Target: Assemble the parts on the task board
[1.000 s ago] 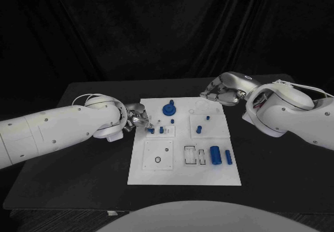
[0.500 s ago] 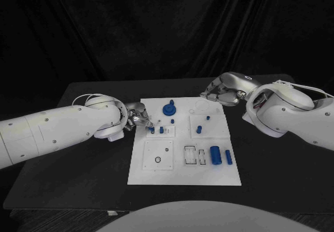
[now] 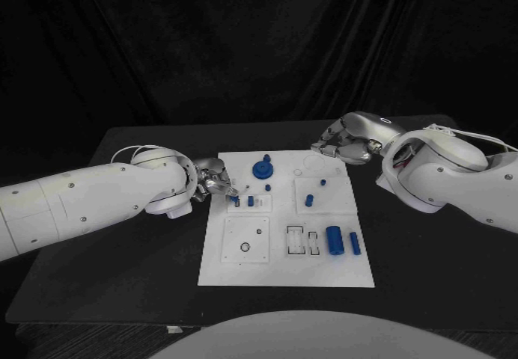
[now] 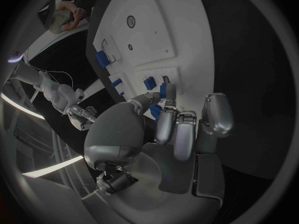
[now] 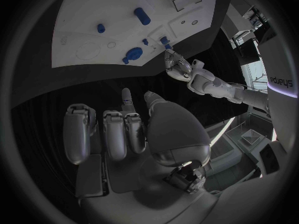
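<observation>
Left silver hand (image 3: 216, 184) pinches a small blue peg part (image 4: 163, 90) in its fingertips right over the left edge of the white rectangular task board (image 3: 283, 262) mid-table, while the right silver hand (image 3: 343, 143) hovers curled and empty off the board's far right corner.

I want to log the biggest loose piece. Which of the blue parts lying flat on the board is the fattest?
The thick blue cylinder near the board's near-right corner. The thin blue rod lies just right of it, much slimmer.
</observation>
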`<action>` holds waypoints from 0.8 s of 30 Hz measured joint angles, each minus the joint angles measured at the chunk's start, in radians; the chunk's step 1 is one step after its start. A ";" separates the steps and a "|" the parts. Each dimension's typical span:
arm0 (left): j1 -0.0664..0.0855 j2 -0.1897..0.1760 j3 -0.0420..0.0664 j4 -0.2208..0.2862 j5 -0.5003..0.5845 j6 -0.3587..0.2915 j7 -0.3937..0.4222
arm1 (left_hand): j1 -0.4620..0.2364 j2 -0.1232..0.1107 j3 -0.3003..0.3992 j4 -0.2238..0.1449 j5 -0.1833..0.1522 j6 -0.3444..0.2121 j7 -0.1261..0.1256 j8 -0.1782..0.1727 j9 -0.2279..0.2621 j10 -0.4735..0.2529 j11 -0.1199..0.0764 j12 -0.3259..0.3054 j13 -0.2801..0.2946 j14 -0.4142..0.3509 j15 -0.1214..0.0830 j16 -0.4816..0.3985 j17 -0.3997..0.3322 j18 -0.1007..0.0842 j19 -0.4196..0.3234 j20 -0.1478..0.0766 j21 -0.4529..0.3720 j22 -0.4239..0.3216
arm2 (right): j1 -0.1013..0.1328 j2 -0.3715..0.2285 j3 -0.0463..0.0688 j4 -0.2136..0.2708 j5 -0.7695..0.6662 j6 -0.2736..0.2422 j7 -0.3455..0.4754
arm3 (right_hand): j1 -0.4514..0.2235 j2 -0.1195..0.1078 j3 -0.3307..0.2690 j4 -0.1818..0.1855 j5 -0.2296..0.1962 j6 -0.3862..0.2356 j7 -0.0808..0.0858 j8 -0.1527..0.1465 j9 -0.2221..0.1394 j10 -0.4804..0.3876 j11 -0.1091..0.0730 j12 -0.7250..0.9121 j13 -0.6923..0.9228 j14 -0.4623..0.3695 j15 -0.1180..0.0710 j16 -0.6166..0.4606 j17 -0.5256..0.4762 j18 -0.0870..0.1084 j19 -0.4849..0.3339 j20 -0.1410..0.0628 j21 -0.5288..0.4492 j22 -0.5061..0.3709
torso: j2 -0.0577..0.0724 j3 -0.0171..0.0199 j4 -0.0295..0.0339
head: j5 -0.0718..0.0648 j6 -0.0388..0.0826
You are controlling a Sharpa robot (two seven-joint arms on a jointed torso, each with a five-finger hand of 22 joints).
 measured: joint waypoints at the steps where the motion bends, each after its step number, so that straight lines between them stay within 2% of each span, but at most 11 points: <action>1: 0.000 0.000 0.000 0.000 0.000 0.000 0.000 | 0.000 0.000 0.000 0.000 0.000 -0.002 -0.002 0.000 0.000 0.000 0.000 0.000 0.000 0.000 0.000 0.000 0.000 0.000 0.000 0.000 0.000 0.000 | 0.000 0.000 0.000 0.000 0.000 0.000 0.000 | 0.000 0.000 0.000 0.000 0.000 0.000 0.000 0.000 0.000 0.000 0.000 0.000 0.000 0.000 0.000 0.000 0.000 0.000 0.000 0.000 0.000 0.000 | 0.000 0.0001 0.0000 | 0.000 0.000; 20: -0.008 -0.002 0.000 -0.002 0.000 0.000 0.000 | -0.002 -0.002 0.000 0.000 0.001 -0.003 -0.003 0.000 0.001 0.000 0.000 0.000 0.000 0.000 0.000 0.000 0.000 0.000 0.000 0.000 0.000 0.000 | 0.000 -0.001 0.000 0.001 0.001 0.000 0.000 | 0.000 0.000 -0.003 -0.003 0.000 0.000 0.000 0.000 0.000 0.000 0.000 0.000 0.000 0.000 0.000 0.000 0.000 0.000 0.000 0.000 0.000 0.001 | 0.000 0.0004 -0.0001 | 0.001 0.000; 22: -0.008 -0.002 0.000 -0.002 0.000 0.000 0.000 | -0.002 -0.002 0.000 0.000 0.001 -0.003 -0.003 0.000 0.001 0.000 0.000 0.000 0.000 0.000 0.000 0.000 0.000 0.000 0.000 0.000 0.000 0.000 | 0.000 0.000 0.000 0.001 0.002 0.000 0.000 | 0.004 -0.004 -0.003 -0.003 0.004 0.003 0.003 0.000 0.000 0.000 0.000 0.000 0.000 0.000 0.000 0.000 0.000 0.010 0.000 0.000 0.000 0.001 | 0.000 0.0004 -0.0001 | 0.002 0.000; 24: -0.009 0.000 0.000 -0.003 0.000 0.000 0.001 | -0.001 -0.001 0.000 0.000 0.001 -0.004 -0.003 -0.002 0.001 0.000 0.000 0.000 0.000 0.000 0.000 0.000 0.000 0.000 0.000 0.000 0.000 0.000 | 0.000 0.000 0.000 0.001 0.003 0.000 0.001 | 0.004 -0.004 -0.003 -0.003 0.004 0.003 0.003 0.000 0.000 0.000 0.000 0.000 0.000 0.000 0.000 0.000 0.000 0.009 0.000 0.000 0.000 0.001 | 0.000 0.0004 -0.0001 | 0.002 0.000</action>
